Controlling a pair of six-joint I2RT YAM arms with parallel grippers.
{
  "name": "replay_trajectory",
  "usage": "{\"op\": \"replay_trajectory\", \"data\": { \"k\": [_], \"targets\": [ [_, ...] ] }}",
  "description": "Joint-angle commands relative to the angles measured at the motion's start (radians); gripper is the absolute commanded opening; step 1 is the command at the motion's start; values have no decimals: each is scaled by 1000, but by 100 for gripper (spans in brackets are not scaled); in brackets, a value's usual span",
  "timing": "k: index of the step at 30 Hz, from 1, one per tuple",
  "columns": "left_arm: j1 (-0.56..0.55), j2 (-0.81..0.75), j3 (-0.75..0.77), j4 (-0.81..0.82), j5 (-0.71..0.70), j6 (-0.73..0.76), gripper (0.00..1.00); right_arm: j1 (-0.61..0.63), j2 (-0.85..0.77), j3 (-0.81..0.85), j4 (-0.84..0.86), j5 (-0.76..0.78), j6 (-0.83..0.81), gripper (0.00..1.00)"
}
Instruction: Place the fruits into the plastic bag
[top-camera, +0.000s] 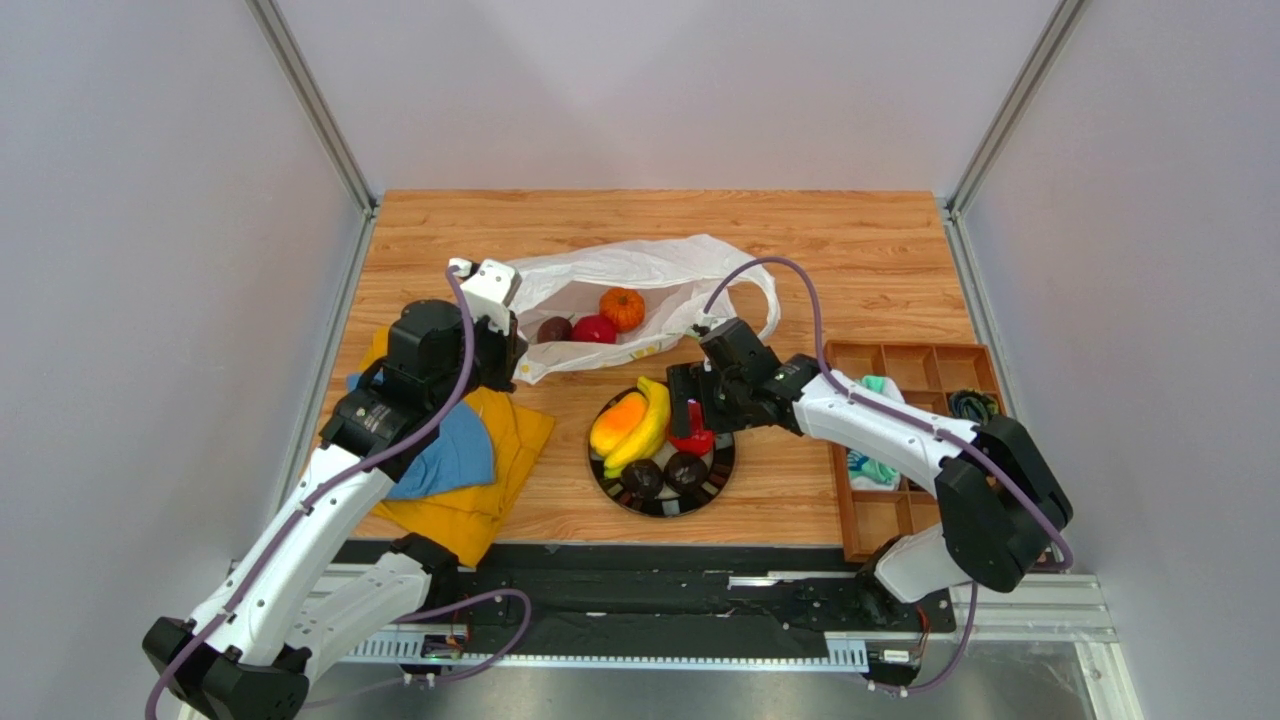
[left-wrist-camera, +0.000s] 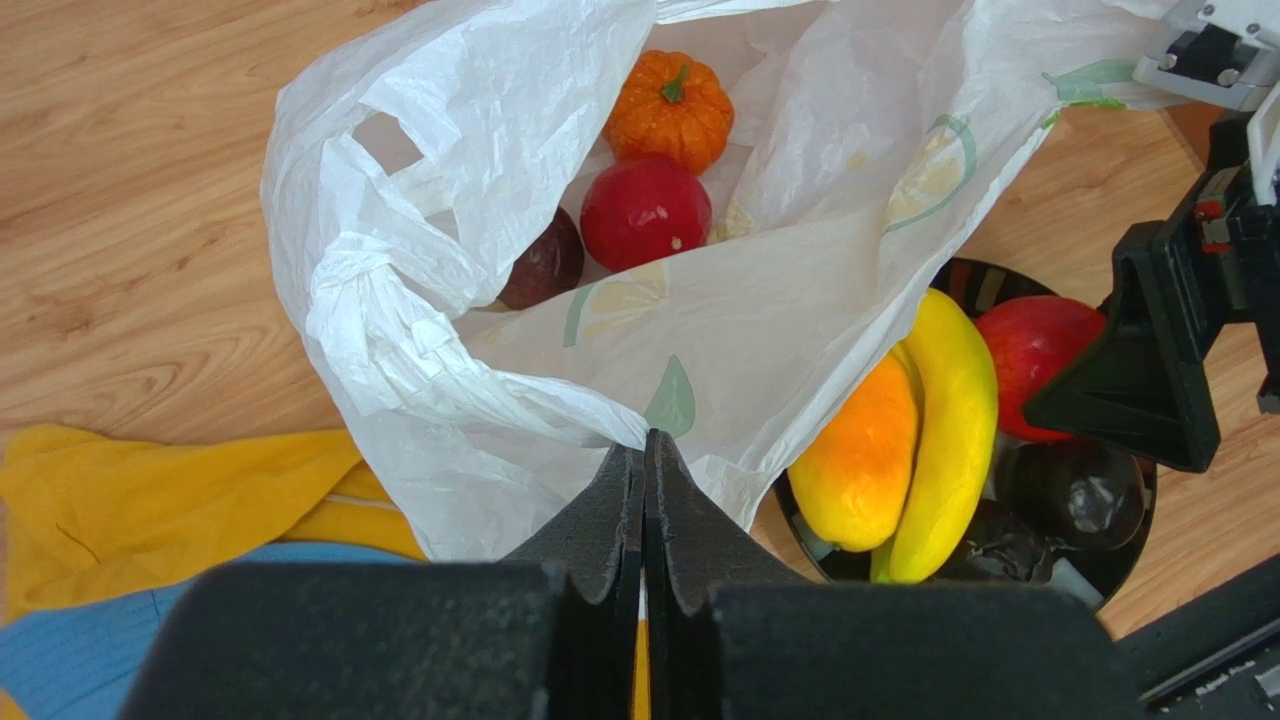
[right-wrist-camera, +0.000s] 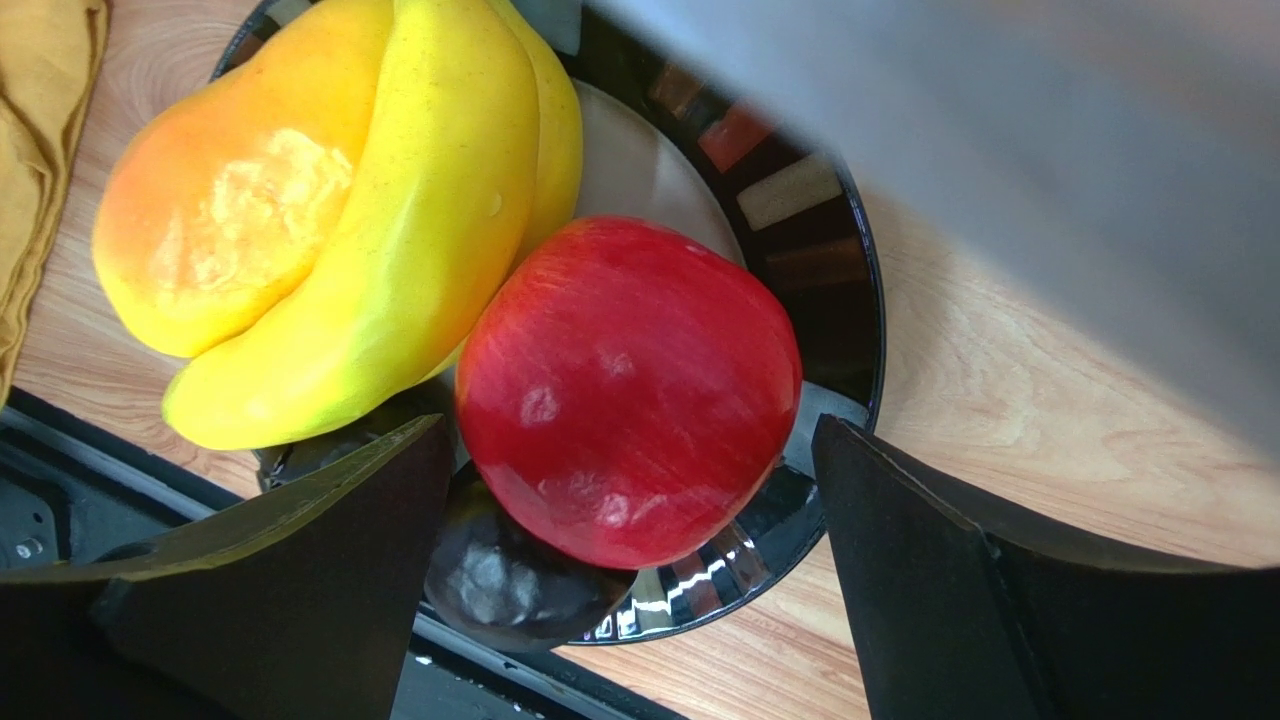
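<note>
Wooden bench (top-camera: 842, 240) carries the plastic bag (left-wrist-camera: 751, 345), its mouth lying open. The left pincer (left-wrist-camera: 646, 458) is clenched on the bag's near rim. On the black plate (right-wrist-camera: 860, 315) the right pincer (right-wrist-camera: 628, 435) gapes wide astride a red fruit (right-wrist-camera: 631, 345), grasping nothing, beside the banana (right-wrist-camera: 421, 225) and mango (right-wrist-camera: 226, 195). In the bag lie a ribbed orange fruit (left-wrist-camera: 672, 108), a red ball (left-wrist-camera: 646, 210) and a dark fruit (left-wrist-camera: 544, 258) half hidden by a fold.
</note>
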Motion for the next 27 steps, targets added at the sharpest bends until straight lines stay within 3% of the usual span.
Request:
{"op": "replay_trajectory", "data": {
  "k": [1,7,10,12,17,27],
  "targets": [
    [-2,-6,43,13,8,-7,0,-7,18,-9,58,11,12,95],
    [-2,-4,41,11,6,-6,0,-5,43,-26,84,4,15,92],
    [-2,-3,41,11,6,-6,0,-5,43,-31,86,7,14,83],
    [-2,-4,41,11,6,-6,0,-7,35,-35,86,11,11,71],
    [-2,-3,41,11,9,-7,0,-7,9,-46,75,20,8,60],
    [-2,-4,43,11,14,-9,0,5,-136,-31,-17,99,-35,50]
  ]
}}
